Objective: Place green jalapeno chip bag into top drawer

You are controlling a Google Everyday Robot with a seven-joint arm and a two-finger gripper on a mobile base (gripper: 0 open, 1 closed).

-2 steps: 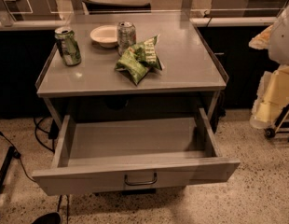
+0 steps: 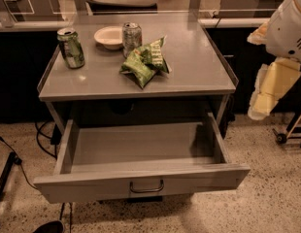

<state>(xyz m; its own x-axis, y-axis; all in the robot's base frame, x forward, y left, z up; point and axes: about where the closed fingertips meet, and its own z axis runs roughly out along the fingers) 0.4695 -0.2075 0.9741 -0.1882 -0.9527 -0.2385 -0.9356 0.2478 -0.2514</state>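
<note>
The green jalapeno chip bag (image 2: 144, 62) lies crumpled on the grey table top (image 2: 189, 72), near its middle. The top drawer (image 2: 141, 152) below is pulled fully open and its inside is bare; a small bar handle (image 2: 146, 187) sits at the centre of its front panel. My gripper (image 2: 265, 97) hangs off the white arm (image 2: 286, 25) at the right edge, beside the table's right side, well clear of the bag and well above table-top height. It holds nothing that I can see.
A green-and-white soda can (image 2: 71, 47) stands at the table's left edge. A white bowl (image 2: 109, 36) and a silver can (image 2: 131, 38) stand just behind the bag. Cables (image 2: 41, 130) trail on the floor at left. A wheeled stand (image 2: 291, 130) is at far right.
My arm and gripper have shifted slightly left at the right edge. The bag, cans, bowl and drawer have not moved.
</note>
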